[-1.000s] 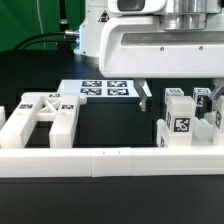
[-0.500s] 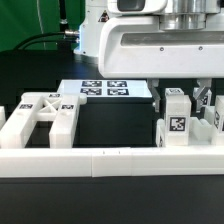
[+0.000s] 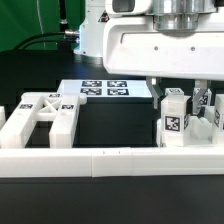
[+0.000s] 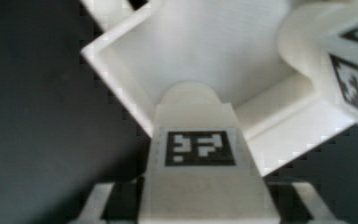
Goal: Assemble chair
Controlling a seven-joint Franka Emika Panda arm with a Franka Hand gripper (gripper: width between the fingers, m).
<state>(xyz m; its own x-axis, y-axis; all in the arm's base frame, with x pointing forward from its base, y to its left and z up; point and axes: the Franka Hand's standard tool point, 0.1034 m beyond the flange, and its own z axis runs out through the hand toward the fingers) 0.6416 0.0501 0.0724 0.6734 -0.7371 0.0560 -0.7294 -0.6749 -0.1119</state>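
end effector [image 3: 177, 100] clamps a white leg [image 3: 173, 122], black table [image 3: 110, 125] beneath.

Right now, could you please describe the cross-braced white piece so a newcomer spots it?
Find the long low white plastic rail across the front. Behind its end on the exterior view's left lies the matte white cross-braced frame; unlike the solid blocks opposite, it has open gaps.

A black table [image 3: 110, 205] is seen under everything, dark and without shine. Behind it, at the exterior view's left, a green backdrop [image 3: 25, 18] is shown, and a black cable [image 3: 38, 42] is hung in front of it. The marker board [image 3: 100, 88] is laid flat on the table. A long low white rail [image 3: 100, 160] is set across the front.
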